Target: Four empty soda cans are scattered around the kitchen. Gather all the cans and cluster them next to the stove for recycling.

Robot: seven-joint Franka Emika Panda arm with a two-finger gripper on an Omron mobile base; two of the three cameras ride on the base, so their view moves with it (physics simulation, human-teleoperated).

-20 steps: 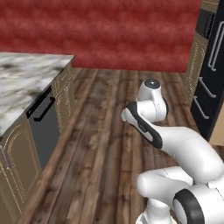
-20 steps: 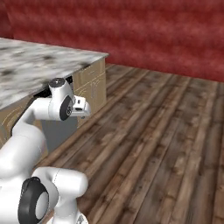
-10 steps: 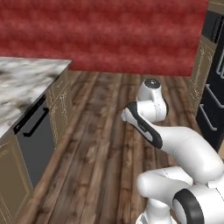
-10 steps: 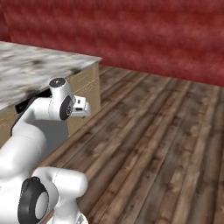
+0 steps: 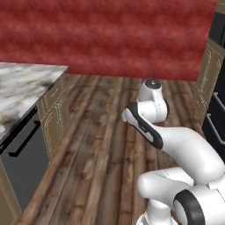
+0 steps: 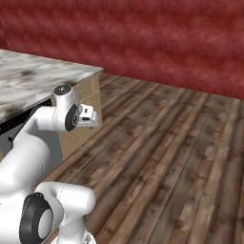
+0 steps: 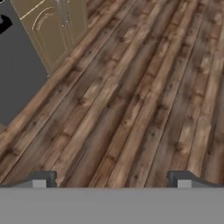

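Note:
The soda cans and the stove are out of view. In the hand view my gripper (image 7: 111, 180) hangs open over bare wooden floor, its two dark fingertips (image 7: 41, 179) far apart with nothing between them. The white arm (image 5: 154, 127) is folded in close above the base, with its wrist (image 6: 86, 116) pointing toward the counter side.
A marble-topped counter (image 5: 22, 88) runs along the left, with a dark appliance front (image 5: 22, 162) and beige cabinet doors (image 5: 55, 114) below it. A red wall (image 5: 110, 35) closes the far end. Dark tall appliances (image 5: 217, 114) stand at the right. Wooden floor (image 6: 167, 157) stretches ahead.
The whole picture has slid left and down in both base views, so the base is driving forward along the counter. The arm keeps its folded pose and the gripper stays open.

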